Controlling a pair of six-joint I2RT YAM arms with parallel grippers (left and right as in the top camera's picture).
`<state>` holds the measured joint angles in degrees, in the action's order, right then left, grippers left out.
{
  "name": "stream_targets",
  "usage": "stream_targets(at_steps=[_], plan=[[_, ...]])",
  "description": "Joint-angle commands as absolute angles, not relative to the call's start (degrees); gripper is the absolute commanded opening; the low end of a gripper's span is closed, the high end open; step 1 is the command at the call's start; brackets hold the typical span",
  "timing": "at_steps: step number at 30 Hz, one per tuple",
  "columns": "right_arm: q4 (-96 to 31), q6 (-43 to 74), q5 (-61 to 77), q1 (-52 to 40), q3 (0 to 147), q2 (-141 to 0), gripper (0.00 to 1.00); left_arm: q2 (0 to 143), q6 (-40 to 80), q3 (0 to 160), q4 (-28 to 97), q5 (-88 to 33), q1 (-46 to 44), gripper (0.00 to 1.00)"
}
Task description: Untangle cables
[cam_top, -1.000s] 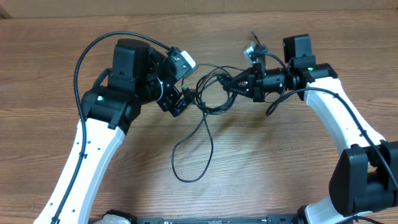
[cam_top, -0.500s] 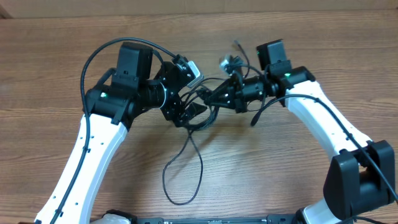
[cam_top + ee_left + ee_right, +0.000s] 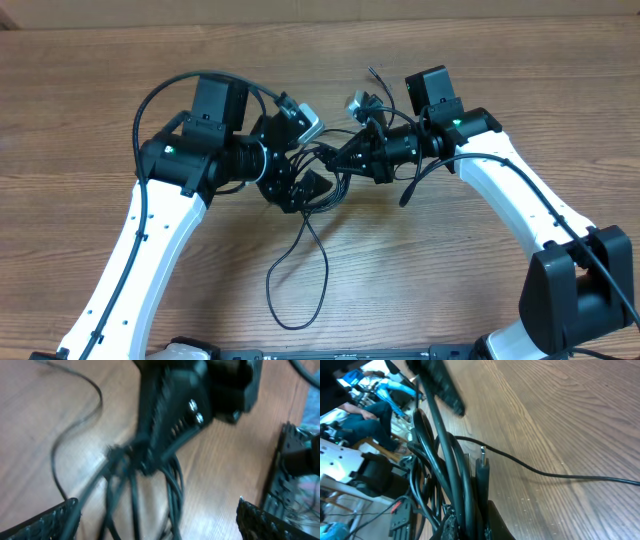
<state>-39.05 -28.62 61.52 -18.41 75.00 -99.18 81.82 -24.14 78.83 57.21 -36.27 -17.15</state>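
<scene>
Wood-grain tabletop (image 3: 450, 280) lies under both hands. My right gripper (image 3: 347, 163) is clenched on the cables (image 3: 175, 495), whose knot hangs between the wide-spread fingers of my left gripper (image 3: 306, 180). I'd pinch one strand just beside the right fingertips, then draw apart gently.

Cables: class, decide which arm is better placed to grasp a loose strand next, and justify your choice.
Left, probably. The left gripper stands wide open with the cables running between its fingers, while the right gripper is shut on the bundle, anchoring it.

black cables (image 3: 451, 467), brown wood-grain table (image 3: 100, 100)
</scene>
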Motion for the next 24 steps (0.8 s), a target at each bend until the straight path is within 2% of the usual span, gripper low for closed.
stream_targets(at_steps=[1,4,17,18,20,21,24], plan=[[-37.74,-29.02,61.08,-18.26,76.6,-97.6,0.04,82.06,-27.22,79.4,61.49,-36.51,-16.95,1.0],[-36.8,-29.02,61.14,-18.26,76.62,-97.6,0.04,82.06,-29.85,79.4,65.32,-33.3,-16.95,1.0],[-36.75,-29.04,67.9,-18.26,76.62,-97.6,0.04,82.06,-29.8,79.4,63.0,-26.41,-16.88,0.99],[-36.77,-29.04,68.27,-18.26,76.62,-97.6,0.04,82.06,-29.8,79.4,62.35,-26.41,-16.88,0.92],[-36.8,-29.02,68.27,-18.26,76.62,-97.6,0.04,82.08,-29.8,79.4,61.39,-26.41,-16.88,0.64],[-36.77,-29.02,68.27,-18.26,76.62,-97.6,0.04,82.08,-29.82,79.4,61.12,-26.41,-16.88,0.55],[-36.8,-29.02,68.29,-18.26,76.62,-97.6,0.04,82.08,-29.8,79.4,60.93,-26.41,-16.88,0.58]])
